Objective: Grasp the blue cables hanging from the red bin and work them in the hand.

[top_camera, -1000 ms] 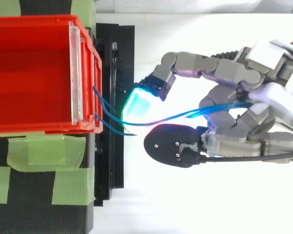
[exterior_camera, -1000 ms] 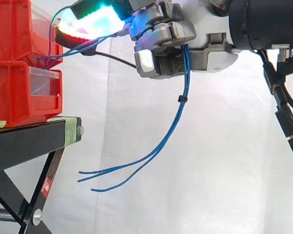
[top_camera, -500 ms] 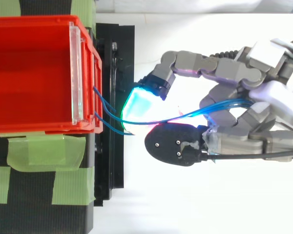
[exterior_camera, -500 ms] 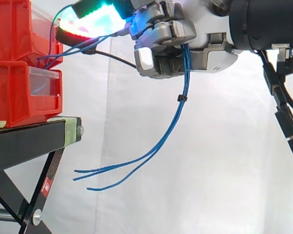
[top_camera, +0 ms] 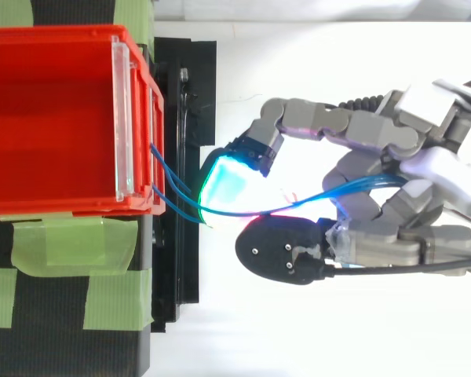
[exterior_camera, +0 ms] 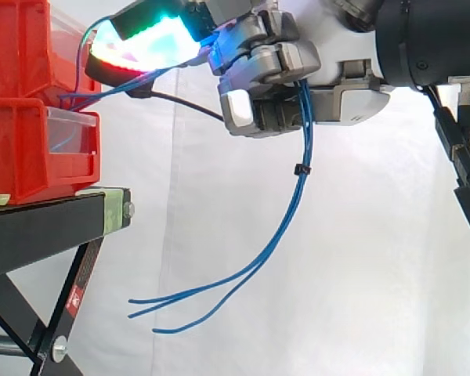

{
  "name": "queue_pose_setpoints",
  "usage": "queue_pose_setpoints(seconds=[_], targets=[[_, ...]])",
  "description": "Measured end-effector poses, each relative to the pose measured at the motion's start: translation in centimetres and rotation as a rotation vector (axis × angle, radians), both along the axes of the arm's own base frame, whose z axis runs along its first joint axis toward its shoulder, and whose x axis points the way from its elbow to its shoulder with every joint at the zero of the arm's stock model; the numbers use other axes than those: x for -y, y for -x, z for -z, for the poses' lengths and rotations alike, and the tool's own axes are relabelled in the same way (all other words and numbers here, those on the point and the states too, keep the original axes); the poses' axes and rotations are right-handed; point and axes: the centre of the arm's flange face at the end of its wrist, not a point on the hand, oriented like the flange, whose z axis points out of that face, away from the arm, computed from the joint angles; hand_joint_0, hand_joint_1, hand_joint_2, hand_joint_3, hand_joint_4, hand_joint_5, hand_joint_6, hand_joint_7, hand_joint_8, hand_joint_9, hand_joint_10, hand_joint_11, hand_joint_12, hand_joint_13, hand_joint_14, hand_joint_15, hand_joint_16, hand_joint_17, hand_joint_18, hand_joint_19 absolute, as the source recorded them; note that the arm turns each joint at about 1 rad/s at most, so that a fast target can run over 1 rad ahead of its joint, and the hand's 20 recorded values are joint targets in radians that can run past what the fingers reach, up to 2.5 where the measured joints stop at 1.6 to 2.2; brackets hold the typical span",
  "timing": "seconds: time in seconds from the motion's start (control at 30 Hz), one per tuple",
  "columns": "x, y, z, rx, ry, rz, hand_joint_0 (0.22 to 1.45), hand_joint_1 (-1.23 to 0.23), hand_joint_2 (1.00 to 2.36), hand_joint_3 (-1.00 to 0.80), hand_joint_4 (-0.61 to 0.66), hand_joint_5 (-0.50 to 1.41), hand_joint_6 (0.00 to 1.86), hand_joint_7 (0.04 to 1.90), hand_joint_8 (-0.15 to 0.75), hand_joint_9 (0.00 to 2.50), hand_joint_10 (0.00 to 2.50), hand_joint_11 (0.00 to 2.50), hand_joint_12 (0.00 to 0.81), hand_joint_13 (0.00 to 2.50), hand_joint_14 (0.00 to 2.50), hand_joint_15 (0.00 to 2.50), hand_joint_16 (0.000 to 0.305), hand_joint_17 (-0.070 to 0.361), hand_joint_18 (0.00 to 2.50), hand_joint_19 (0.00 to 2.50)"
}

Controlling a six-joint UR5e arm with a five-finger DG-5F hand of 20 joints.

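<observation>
Now hand [exterior_camera: 260, 64] farther from red bin [top_camera: 55, 118], blue cables [exterior_camera: 303, 141] still clasped.

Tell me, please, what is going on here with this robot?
The robot's hand is curled round the blue cables that come out of the red bin on the black stand. The cables run from the bin to the hand, and their loose ends, bundled by a small black tie, hang free below it.
</observation>
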Motion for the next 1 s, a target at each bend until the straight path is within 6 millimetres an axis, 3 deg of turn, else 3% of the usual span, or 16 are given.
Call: queue_pose_setpoints(seconds=[0.13, 0.37, 0.6, 1.0], targets=[[-0.30, 0.17, 0.12, -0.015, 0.006, -0.006, 1.06, -0.71, 1.02, 0.03, 0.22, 0.30, 0.14, 1.37, 0.350, 1.60, 2.50, 2.50, 0.470, 1.75, 2.50, 1.46, 0.186, 0.139, 2.48, 0.56], [-0.52, 0.24, 0.16, -0.019, 0.004, -0.010, 1.03, -0.69, 1.03, -0.16, 0.22, 0.29, 0.13, 1.36, 0.350, 1.60, 2.50, 2.50, 0.470, 1.75, 2.50, 1.46, 0.186, 0.139, 2.48, 0.56], [-0.75, 0.26, 0.18, -0.019, 0.002, -0.014, 0.86, -0.68, 1.02, -0.34, 0.23, 0.27, 0.05, 1.41, 0.350, 1.60, 2.50, 2.50, 0.470, 1.75, 2.50, 1.46, 0.186, 0.139, 2.48, 0.56], [-0.79, 0.27, 0.23, -0.019, 0.001, -0.015, 0.78, -0.63, 1.01, -0.82, 0.29, 0.26, 0.10, 1.40, 0.350, 1.60, 2.50, 2.50, 0.470, 1.75, 2.50, 1.46, 0.186, 0.139, 2.48, 0.56]])
